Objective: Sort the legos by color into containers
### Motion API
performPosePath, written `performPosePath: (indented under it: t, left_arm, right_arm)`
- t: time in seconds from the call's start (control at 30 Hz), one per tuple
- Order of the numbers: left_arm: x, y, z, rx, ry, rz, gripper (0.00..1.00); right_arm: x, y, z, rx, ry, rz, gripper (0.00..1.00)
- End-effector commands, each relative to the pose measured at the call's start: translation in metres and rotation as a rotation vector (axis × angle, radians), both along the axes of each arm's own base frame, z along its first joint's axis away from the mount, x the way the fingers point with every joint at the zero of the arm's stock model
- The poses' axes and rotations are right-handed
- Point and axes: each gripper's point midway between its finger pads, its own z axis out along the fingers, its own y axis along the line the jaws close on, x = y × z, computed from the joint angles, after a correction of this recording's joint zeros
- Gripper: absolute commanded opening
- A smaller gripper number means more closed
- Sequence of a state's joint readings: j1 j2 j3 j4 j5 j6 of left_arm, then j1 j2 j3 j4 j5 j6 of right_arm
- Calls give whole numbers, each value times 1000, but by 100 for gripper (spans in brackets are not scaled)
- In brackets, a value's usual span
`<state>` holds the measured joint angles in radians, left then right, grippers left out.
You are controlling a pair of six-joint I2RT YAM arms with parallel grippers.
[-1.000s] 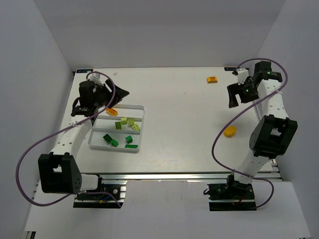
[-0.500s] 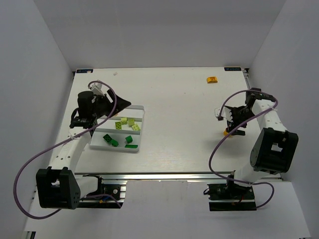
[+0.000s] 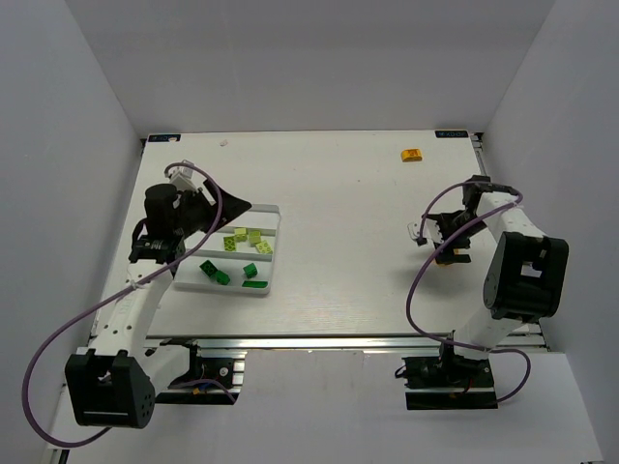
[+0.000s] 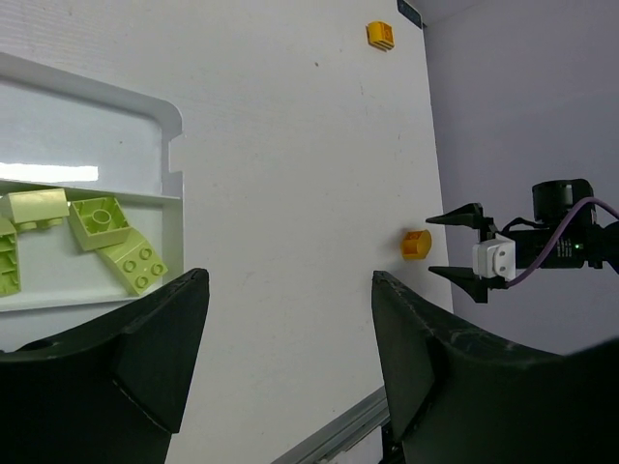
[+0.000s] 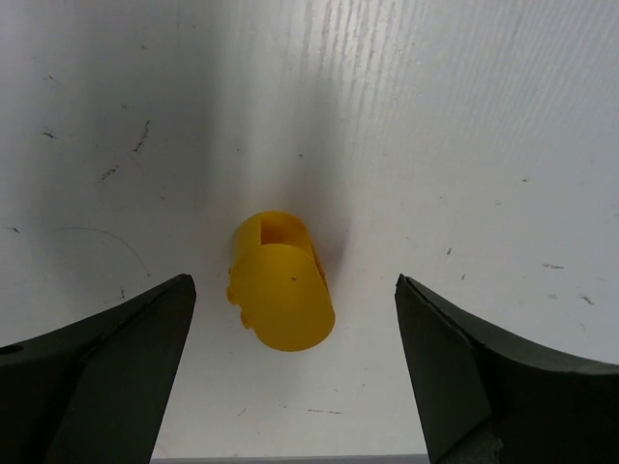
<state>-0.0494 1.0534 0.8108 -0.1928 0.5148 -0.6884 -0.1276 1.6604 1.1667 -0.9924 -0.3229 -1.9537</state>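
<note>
Overhead, the right gripper is poised over the rounded yellow-orange plastic piece, presumably for pickup. At the left wrist, the left gripper is spread empty beside the white compartmented plastic tray. At the right wrist, the piece is flanked by spread jaws, untouched.

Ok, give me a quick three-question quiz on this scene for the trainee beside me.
1. True or false: the right tool stands open astride the rounded yellow piece, which lies on the table.
2. How many pieces lie on the table outside the tray? A one, B two, C four.
3. What colour are the bricks in the tray compartment nearest the arms?
Key: 1 true. 2 B: the rounded yellow piece and the orange brick. 3 they are the dark green bricks.
</note>
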Motion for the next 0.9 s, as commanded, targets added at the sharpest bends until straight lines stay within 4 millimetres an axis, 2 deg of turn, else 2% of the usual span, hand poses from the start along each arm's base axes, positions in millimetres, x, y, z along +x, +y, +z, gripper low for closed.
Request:
performPosePath:
  t: [0.0, 0.13, 0.3, 0.4, 0.43, 0.5, 0.53, 0.6, 0.63, 0.67, 0.7, 0.73, 0.77, 0.8, 0.83, 0.87]
  left_arm:
    - [-7, 4, 5, 13, -20, 22, 78]
    - [-8, 7, 8, 9, -17, 42, 78]
    - [-13, 11, 12, 13, -16, 75, 78]
    - [-15, 16, 15, 15, -18, 95, 78]
    - [-17, 16, 16, 16, -18, 98, 78]
    - [-17, 18, 20, 18, -24, 108, 78]
    - [-18, 18, 20, 22, -21, 110, 78]
    - [-19, 19, 24, 21, -31, 115, 78]
    - [-19, 20, 25, 23, -35, 121, 78]
    - [-20, 20, 29, 21, -48, 123, 78]
    - [-20, 21, 31, 22, -56, 127, 78]
    - [-20, 22, 35, 17, -69, 140, 78]
    - [-22, 23, 41, 15, -92, 147, 78]
    - [-22, 24, 44, 15, -105, 154, 78]
    - [-22, 28, 48, 14, -115, 182, 78]
    - [-22, 30, 51, 14, -128, 196, 78]
  right_arm:
    - [-9, -7, -16, -51, 20, 78, 89]
    - [-6, -17, -34, -114, 17, 69, 87]
    - [3, -28, -51, -153, 23, 33, 77]
    - [14, -28, -50, -157, 12, 12, 62]
    - [20, -26, -45, -143, -1, 8, 48]
    - [23, -23, -41, -133, -8, 14, 35]
    - [28, -21, -31, -120, -20, 23, 28]
    - [31, -8, -19, -91, -28, 51, 21]
    - [40, 7, -3, -48, -60, 71, 18]
    - [34, 18, 4, -16, -31, 77, 15]
    - [35, 39, 14, 24, -24, 62, 11]
    - [33, 76, 27, 110, -20, 88, 9]
    - [43, 95, 47, 157, -45, 77, 9]
    - [34, 141, 56, 216, 9, 54, 9]
    - [34, 170, 65, 304, 48, 33, 8]
    - [53, 197, 87, 367, 4, 7, 8]
